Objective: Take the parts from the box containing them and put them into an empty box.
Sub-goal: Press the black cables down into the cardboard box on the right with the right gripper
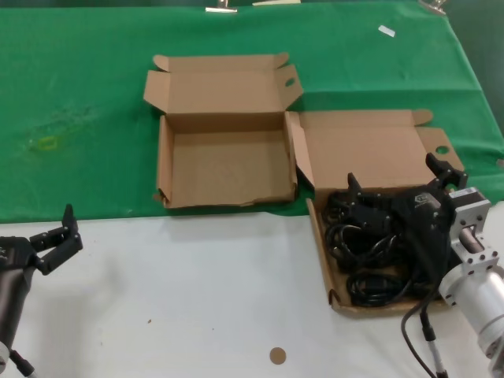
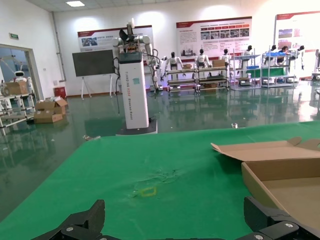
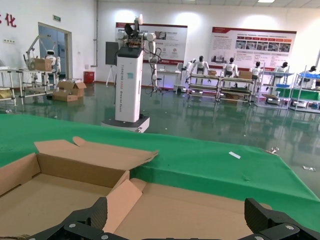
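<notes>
The parts (image 1: 370, 248), a tangle of glossy black power cords, lay heaped in the box containing them (image 1: 319, 236) at about four o'clock in the head view, and the right gripper (image 1: 398, 185) hung directly over that heap. Its fingers stood wide apart, one tip toward the box's left wall and the other up by the lid tab, and nothing was visibly caught between them; in the right wrist view the two dark fingertips (image 3: 80, 225) showed well separated with only cardboard beyond. From the gripper outward, the cords sat straight below and slightly toward six o'clock, so the reach seemed a matter of descent more than of sideways travel. The pile ran long from twelve to six o'clock along the box, roughly crosswise to the line between the fingers, which looked favourable for closing across a bundle, though which coil was separate from which could not be told. The empty box (image 1: 224, 165) lay open toward ten o'clock from the gripper, its near wall dented, just beside the full one with their adjoining walls close or touching. The left gripper (image 1: 55, 240) waited at eight o'clock over the white table (image 1: 197, 299), fingers spread and holding nothing, well apart from the cords, so the right arm was plainly the nearer.
</notes>
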You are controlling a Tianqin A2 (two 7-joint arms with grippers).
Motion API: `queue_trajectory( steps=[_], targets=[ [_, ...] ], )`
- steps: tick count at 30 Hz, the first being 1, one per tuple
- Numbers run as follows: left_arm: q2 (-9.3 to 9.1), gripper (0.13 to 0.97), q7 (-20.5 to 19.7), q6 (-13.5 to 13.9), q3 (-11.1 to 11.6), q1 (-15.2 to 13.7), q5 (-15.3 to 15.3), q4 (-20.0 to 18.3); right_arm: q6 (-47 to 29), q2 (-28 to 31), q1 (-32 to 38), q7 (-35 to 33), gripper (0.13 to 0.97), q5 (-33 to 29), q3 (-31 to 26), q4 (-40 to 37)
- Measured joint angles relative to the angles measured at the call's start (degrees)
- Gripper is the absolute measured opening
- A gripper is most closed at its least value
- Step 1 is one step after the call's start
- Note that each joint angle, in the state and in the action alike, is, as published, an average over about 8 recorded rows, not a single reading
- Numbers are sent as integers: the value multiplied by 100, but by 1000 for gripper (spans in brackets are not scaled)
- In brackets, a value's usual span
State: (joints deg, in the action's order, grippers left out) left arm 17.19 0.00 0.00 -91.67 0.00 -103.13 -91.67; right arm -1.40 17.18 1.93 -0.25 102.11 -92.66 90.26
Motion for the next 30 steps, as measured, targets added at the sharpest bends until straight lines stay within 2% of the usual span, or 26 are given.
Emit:
queue_trajectory(
  steps=[30],
  targets=[
    [0, 951, 0, 0, 0, 0, 0, 0, 0, 0, 0, 0, 966, 0, 0, 0]
  ],
)
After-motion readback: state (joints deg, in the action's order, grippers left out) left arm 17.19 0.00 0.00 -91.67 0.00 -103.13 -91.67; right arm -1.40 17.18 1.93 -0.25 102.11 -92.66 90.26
